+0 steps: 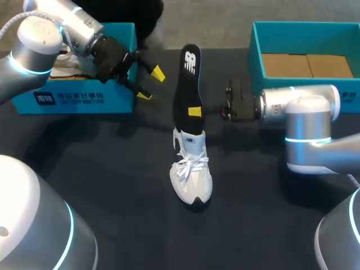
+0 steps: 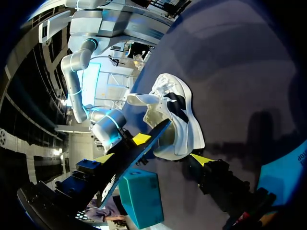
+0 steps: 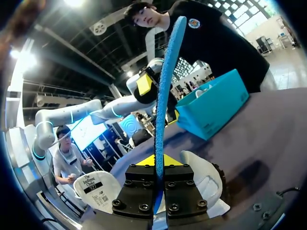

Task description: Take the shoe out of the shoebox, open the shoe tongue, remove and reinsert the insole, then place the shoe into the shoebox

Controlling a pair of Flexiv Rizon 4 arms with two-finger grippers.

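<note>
Shoe (image 1: pixel 191 174), white: toe toward robot, long axis near-to-far.
Insole (image 1: pixel 187 90) pinched by right gripper (image 1: pixel 192 111); left gripper (image 1: pixel 151 84) spread.

Shoe (image 1: pixel 192 179) is showing white cloth & smooth panels; insole (image 1: pixel 184 93) is looking matt black, rough blue underneath; table (image 1: pixel 112 169) is wearing dark matt cloth; left arm (image 1: pixel 34 50) & right arm (image 1: pixel 306 112) are gleaming glossy silver

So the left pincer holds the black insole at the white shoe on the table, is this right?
Not quite: it is the right pincer that holds the insole, shut on it, as the right wrist view shows. The left pincer is open and apart from it. The white shoe is on the table, as you say.
</note>
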